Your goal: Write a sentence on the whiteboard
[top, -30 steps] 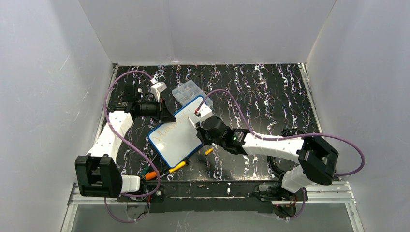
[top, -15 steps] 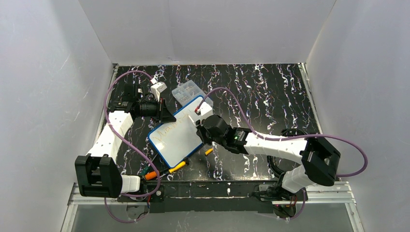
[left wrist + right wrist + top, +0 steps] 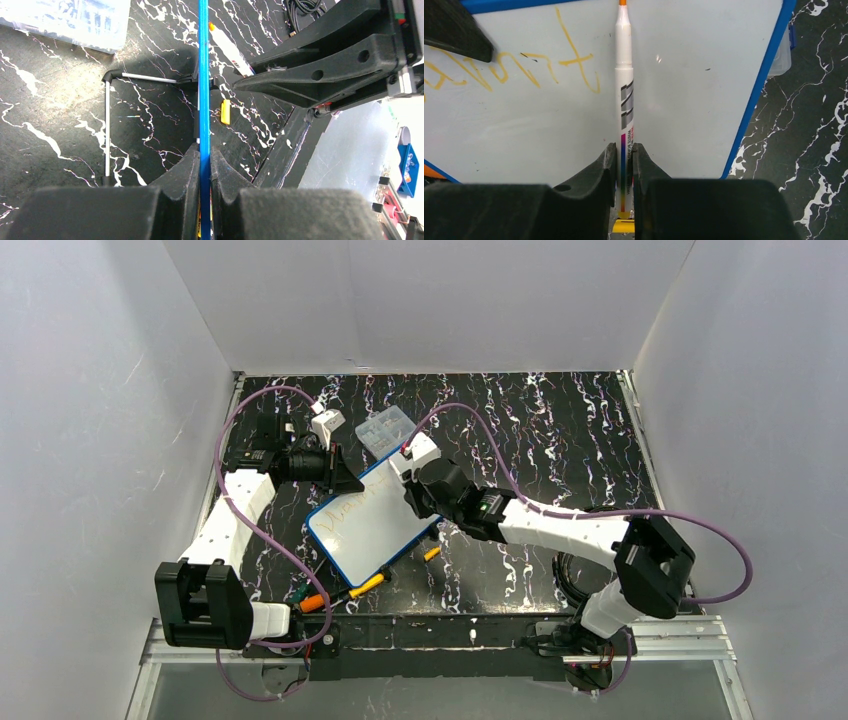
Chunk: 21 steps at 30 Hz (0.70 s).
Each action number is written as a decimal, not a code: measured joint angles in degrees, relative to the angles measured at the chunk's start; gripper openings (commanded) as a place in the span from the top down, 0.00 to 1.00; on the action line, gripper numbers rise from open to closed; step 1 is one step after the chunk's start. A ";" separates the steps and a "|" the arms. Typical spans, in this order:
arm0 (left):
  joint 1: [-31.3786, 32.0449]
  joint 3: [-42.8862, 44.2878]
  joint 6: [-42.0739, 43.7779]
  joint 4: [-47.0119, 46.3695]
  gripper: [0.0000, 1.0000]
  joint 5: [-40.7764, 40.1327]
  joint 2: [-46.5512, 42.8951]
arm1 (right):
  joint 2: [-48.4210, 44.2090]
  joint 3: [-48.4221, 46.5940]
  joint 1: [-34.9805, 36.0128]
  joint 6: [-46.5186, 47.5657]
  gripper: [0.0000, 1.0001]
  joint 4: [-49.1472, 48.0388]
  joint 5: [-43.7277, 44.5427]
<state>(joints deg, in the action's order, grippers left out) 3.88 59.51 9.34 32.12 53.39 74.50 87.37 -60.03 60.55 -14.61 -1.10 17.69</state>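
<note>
Right wrist: marker (image 3: pixel 624 75) over whiteboard (image 3: pixel 704 70).

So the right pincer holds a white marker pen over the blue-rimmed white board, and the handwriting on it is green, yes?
Not quite. The handwriting is orange-yellow, not green, as the right wrist view shows. The right pincer does hold the white marker pen over the blue-rimmed white board.

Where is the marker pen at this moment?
In the right wrist view, the marker is clamped in the right claw, over the whiteboard, beside the orange writing.
</note>
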 measured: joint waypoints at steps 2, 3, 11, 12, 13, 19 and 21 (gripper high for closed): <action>0.00 0.00 0.02 -0.02 1.00 -0.02 0.00 | 0.42 0.00 -0.04 -0.02 0.99 0.17 -0.59; 0.00 0.00 0.02 -0.02 1.00 -0.04 0.00 | 0.55 0.00 -0.04 -0.02 0.99 0.20 -0.96; 0.00 0.00 0.02 -0.02 1.00 -0.02 0.00 | 0.63 0.02 -0.04 -0.17 0.99 0.20 -2.45; 0.00 0.00 0.02 -0.02 1.00 -0.02 0.00 | 0.66 0.02 -0.04 -0.22 0.99 0.20 -2.54; 0.00 0.00 0.02 -0.02 1.00 -0.02 0.00 | 0.68 0.02 -0.04 -0.24 0.99 0.28 -2.73; 0.00 0.00 0.02 -0.02 1.00 -0.02 0.00 | 0.81 0.94 -0.04 -1.01 0.99 0.96 -3.61; 0.00 0.00 0.02 -0.04 1.00 -0.02 0.00 | 0.85 1.53 -0.04 -1.66 0.99 1.33 -4.22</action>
<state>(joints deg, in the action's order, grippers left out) 3.88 59.51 9.37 32.08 53.36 74.50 88.23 -58.50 60.51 -16.27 0.23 13.47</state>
